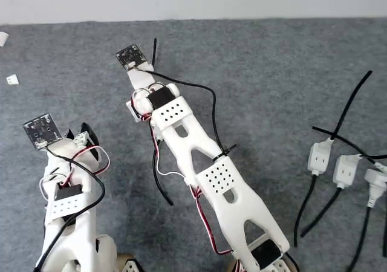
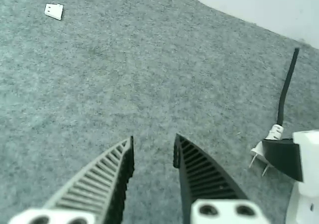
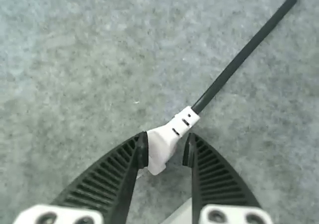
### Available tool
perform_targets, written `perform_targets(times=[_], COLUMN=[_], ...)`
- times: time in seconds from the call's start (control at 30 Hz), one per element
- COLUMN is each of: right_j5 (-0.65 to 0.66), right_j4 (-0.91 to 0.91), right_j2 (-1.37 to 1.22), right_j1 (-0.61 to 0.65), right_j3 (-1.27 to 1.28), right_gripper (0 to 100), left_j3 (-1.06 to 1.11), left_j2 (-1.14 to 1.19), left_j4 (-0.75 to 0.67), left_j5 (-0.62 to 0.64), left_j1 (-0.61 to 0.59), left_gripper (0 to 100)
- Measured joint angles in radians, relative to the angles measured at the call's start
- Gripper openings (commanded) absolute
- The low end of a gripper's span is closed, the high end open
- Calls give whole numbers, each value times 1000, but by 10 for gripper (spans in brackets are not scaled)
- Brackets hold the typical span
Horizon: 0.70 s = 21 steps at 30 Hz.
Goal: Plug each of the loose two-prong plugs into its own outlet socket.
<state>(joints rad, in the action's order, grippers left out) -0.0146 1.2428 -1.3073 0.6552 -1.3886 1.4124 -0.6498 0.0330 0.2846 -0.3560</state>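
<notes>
**1 plug (image 3: 172, 128) between open fingers, 3 sockets (image 1: 346, 169) at the right edge**

From the right wrist view: shows the white two-prong plug with its body between the right gripper's ribbed fingers, not yet closed on it, and trails its black cord (image 3: 244, 55) out across the grey carpet (image 3: 75, 59).

From the left wrist view: adds the 2 metal prongs (image 2: 258, 163), poking out under that plug close above the carpet, and a small white scrap (image 2: 54, 11) toward the far left edge. Shows the left gripper (image 2: 153, 139) spread apart over bare carpet, clamped on nothing.

From the high view: places the left gripper near the left edge toward the near corner, and the arm at the plug stretched farther back, left of centre. Sets the 3 white sockets side by side near the right edge, well apart from the plug, each on a black cord.
</notes>
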Motion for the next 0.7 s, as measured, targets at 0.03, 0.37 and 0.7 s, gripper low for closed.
perform_targets(times=[0.03, 0.37, 0.7], right_j5=[2, 34, 60], right_j4=[8, 94, 157], right_j2=[0, 3, 5], right_j1=[0, 21, 77], right_j3=[-2, -14, -34], right_gripper=[136, 132, 76], left_j3=[0, 0, 0], left_j2=[0, 0, 0], left_j4=[0, 0, 0], left_j5=[0, 0, 0], left_j1=[0, 0, 0], left_gripper=[122, 122, 122])
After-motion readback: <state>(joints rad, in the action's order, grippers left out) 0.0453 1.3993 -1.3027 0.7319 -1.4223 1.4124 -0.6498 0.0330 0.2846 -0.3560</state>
